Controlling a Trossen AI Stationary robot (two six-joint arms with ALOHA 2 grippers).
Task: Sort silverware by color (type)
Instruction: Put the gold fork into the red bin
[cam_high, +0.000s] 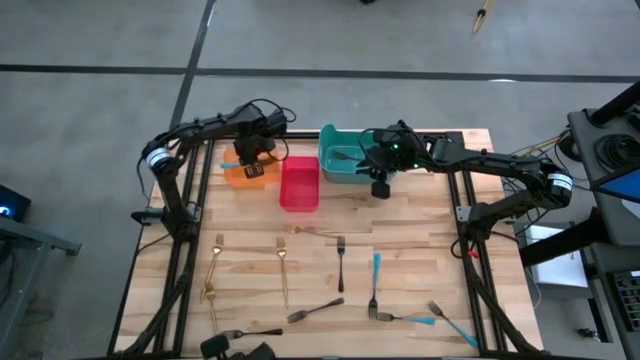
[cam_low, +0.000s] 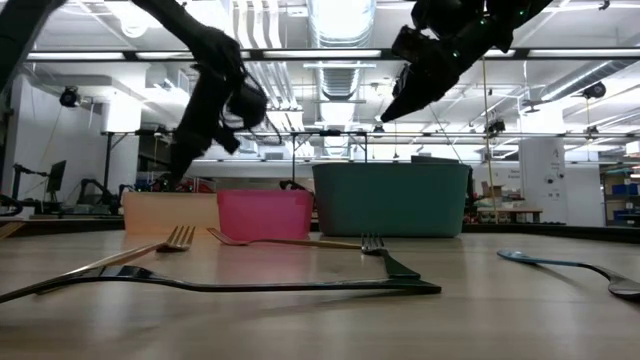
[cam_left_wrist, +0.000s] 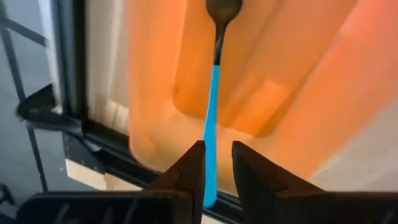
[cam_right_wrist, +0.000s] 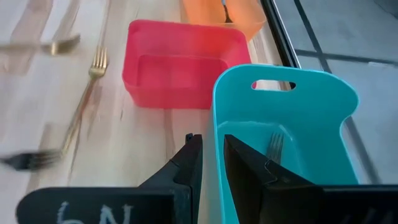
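My left gripper (cam_high: 250, 163) (cam_left_wrist: 216, 163) hangs over the orange bin (cam_high: 232, 177) (cam_left_wrist: 298, 74), slightly open and empty above a blue-handled fork (cam_left_wrist: 212, 106). My right gripper (cam_high: 380, 186) (cam_right_wrist: 212, 155) hovers above the near rim of the teal bin (cam_high: 340, 168) (cam_right_wrist: 292, 93), fingers close together with nothing between them. A dark fork (cam_right_wrist: 273, 148) lies flat on the teal bin's floor. The red bin (cam_high: 298, 184) stands between the other two. Gold forks (cam_high: 283, 262), dark forks (cam_high: 341, 262) and blue-handled forks (cam_high: 376, 285) lie flat on the near half of the table. My left gripper holds nothing between its two fingers, pointing down towards the fork's blue handle. The fork rests free of the fingers, its dark head (cam_left_wrist: 222, 9) down inside the orange bin, clear of the table.
The three bins stand in a row along the table's far edge. Forks are scattered over the near half, with a dark one (cam_low: 250, 285) close to the low camera. Bare wood (cam_high: 420, 250) lies between bins and forks. Black frame bars run along both table sides.
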